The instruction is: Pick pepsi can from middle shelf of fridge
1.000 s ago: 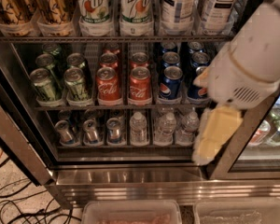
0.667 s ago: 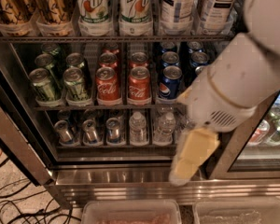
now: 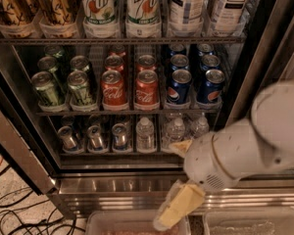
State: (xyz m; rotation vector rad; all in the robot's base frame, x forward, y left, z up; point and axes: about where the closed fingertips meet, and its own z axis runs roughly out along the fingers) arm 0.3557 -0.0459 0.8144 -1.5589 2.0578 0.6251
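The fridge [image 3: 137, 186] stands open with three wire racks of drinks. The middle shelf [image 3: 127, 112] holds rows of green, red and blue cans. Two front pepsi cans [image 3: 179, 87] [image 3: 209, 86] stand at its right end, with more blue cans behind them. My gripper [image 3: 179, 177] is below them, in front of the bottom rack and the steel sill. Its cream fingers [image 3: 179, 207] are spread apart and hold nothing. The white arm [image 3: 255, 141] comes in from the right. The gripper touches no can.
Tall 7up bottles [image 3: 99, 9] and tea bottles fill the top rack. Small water bottles [image 3: 145, 133] and cans sit on the bottom rack. Two clear bins [image 3: 132, 224] [image 3: 250, 224] lie below the fridge. Cables [image 3: 19, 214] lie on the floor at left.
The arm has dropped from in front of the right end of the middle shelf to below it. The blue cans it covered now show. The gripper has swung down.
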